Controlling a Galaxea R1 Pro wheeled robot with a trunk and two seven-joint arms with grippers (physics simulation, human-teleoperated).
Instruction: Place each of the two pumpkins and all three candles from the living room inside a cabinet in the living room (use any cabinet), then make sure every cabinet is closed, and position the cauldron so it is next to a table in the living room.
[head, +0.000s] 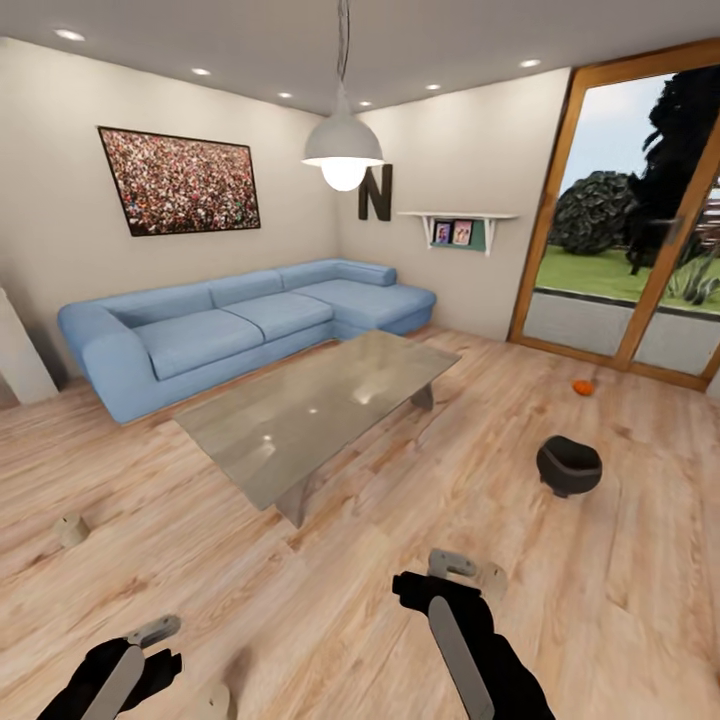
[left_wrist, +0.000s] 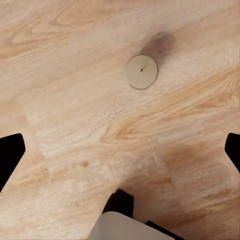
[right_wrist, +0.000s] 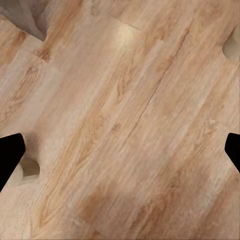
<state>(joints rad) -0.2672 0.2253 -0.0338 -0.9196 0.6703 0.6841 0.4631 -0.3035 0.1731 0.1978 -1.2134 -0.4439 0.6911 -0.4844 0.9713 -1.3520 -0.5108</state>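
One candle (left_wrist: 141, 71) stands upright on the wood floor (head: 330, 610), wick up, below the left tool (left_wrist: 120, 150); both tools gape wide, holding nothing; cauldron (head: 568, 465) sits mouth-up right of the glass surface (head: 320, 405); pumpkin (head: 582, 387) beyond it.

We see a candle (head: 212, 703) cut off at the bottom edge, and the far pumpkin (head: 583, 387) looks tiny and blurry.

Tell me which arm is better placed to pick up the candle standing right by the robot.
Left. Its wrist camera looks straight down on the candle, upright on the wood floor, ahead of the open left gripper. The right gripper has bare floor between its fingers.
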